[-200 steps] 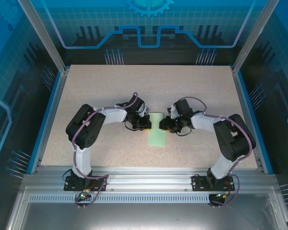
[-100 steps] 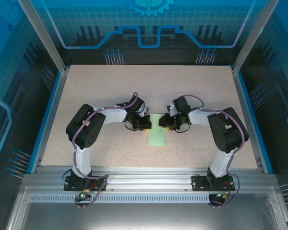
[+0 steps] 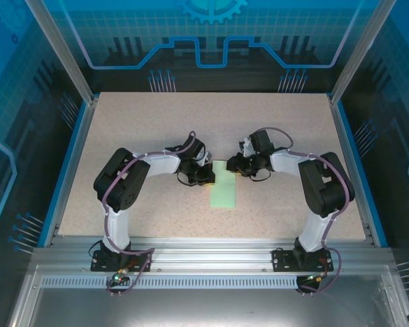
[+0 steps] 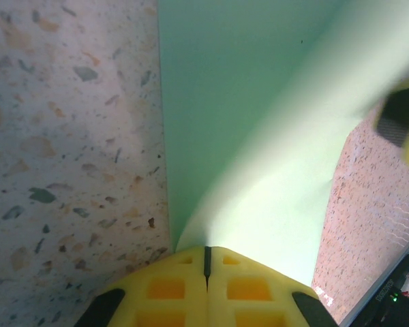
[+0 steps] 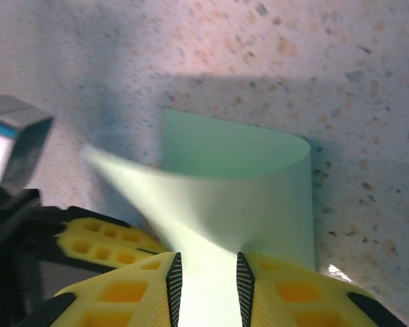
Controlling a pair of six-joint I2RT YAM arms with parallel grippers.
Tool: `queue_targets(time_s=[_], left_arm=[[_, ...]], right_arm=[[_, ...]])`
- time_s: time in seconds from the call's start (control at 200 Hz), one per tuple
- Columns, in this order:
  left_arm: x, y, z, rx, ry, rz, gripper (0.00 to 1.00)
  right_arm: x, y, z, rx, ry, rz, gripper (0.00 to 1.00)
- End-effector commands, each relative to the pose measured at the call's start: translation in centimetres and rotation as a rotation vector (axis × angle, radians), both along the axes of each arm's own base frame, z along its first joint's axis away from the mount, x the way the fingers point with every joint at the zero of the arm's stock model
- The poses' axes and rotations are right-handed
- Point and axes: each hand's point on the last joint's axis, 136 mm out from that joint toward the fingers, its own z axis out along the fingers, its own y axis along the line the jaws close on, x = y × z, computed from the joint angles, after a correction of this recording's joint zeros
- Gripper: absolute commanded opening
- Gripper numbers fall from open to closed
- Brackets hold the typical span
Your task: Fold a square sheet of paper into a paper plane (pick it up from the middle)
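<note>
Blue-lit panels (image 3: 211,27) wall in a speckled desk (image 3: 157,129). The square sheet of paper (image 3: 223,192) lies on it between the two grippers as a narrow, partly folded strip. Its far end sits at their tips and the rest runs back towards the bases.

The left gripper (image 4: 206,262) is fully closed, and the curled edge of the sheet runs right into its tips, so we judge it is pinching that edge. The right gripper (image 5: 206,264) is partway open over a lifted flap, with pale paper filling the narrow gap between its fingers. Ahead of it the flap arches over the flat layer.

We read the step in hand as laying this flap over. To do it well, we would have the left gripper act as a fixed anchor and sweep the right one low across the sheet. The edges should meet before any pressing, so the crease falls straight.

Compared with a second ago, the right gripper has moved further from its base and its arm has swung round. The left gripper and the strip are where they were.
</note>
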Motion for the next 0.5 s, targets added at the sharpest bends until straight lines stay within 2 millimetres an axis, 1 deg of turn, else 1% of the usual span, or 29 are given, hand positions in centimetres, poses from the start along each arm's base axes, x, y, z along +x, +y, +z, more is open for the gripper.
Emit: queue_targets(time_s=[0.0, 0.06, 0.12, 0.185, 0.275, 0.355, 0.42, 0.495], left_arm=[[-1.9, 0.7, -2.3, 0.07, 0.079, -0.026, 0.0], [-1.9, 0.7, -2.4, 0.069, 0.079, -0.027, 0.0], [-2.0, 0.7, -2.4, 0.07, 0.08, -0.029, 0.0], [-2.0, 0.7, -2.4, 0.071, 0.081, -0.029, 0.0], [-2.0, 0.8, -2.4, 0.072, 0.082, -0.029, 0.0], [-2.0, 0.8, -2.4, 0.072, 0.082, -0.03, 0.0], [-2.0, 0.7, -2.4, 0.07, 0.082, -0.03, 0.0], [-2.0, 0.7, -2.4, 0.07, 0.081, -0.03, 0.0]], right_arm=[[-0.7, -0.8, -2.4, -0.03, 0.06, -0.01, 0.32], [-1.0, -1.2, -3.2, -0.045, 0.079, -0.017, 0.32], [-0.8, -1.6, -3.2, -0.057, 0.082, -0.027, 0.32], [-0.5, -1.3, -2.2, -0.039, 0.064, -0.019, 0.32], [0.3, -0.6, 0.3, 0.002, 0.015, -0.009, 0.32], [1.2, -0.3, 1.9, 0.019, -0.022, -0.001, 0.33], [1.8, -0.3, 2.2, 0.017, -0.03, -0.003, 0.33], [2.4, -0.5, 1.5, 0.014, -0.018, -0.011, 0.33]])
